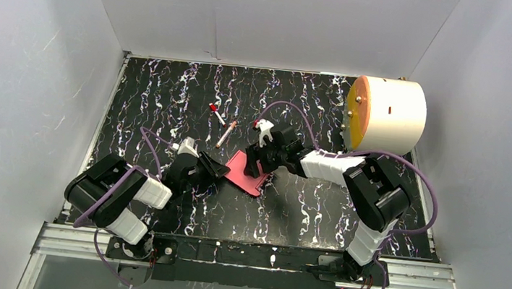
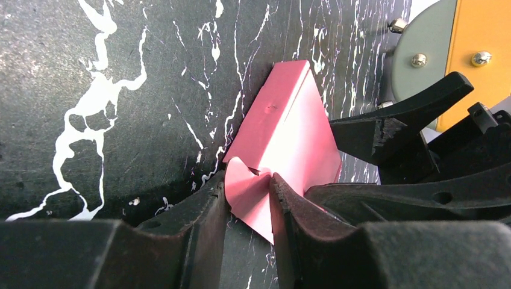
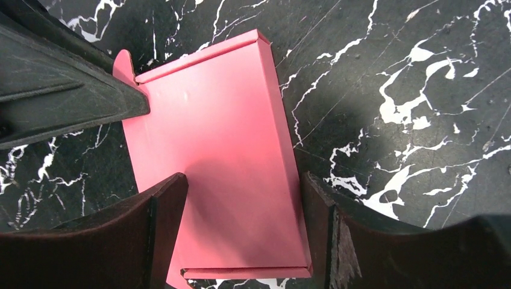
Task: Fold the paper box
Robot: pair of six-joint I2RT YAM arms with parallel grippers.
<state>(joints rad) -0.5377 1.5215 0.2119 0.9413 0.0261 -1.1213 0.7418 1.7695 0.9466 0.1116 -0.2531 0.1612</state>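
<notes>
Left fingers (image 2: pixel 202 232) pinch paper box (image 3: pixel 217 162) flap; right fingers (image 3: pixel 153 232) spread wide, straddling its body.

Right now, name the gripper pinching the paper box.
The left gripper, shut on a flap of the paper box; the right gripper stands open over it.

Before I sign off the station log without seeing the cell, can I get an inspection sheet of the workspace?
Surface: black marbled table.
Job's things: pink paper box, partly folded, at the table's centre.
Clutter: two pens and a white cylinder with orange face, beyond the box.
Grippers: left gripper shut on the box's flap; right gripper open, fingers either side of the box.
Cables: purple cables loop along both arms, clear of the box.
Surroundings: white walls on three sides.
</notes>
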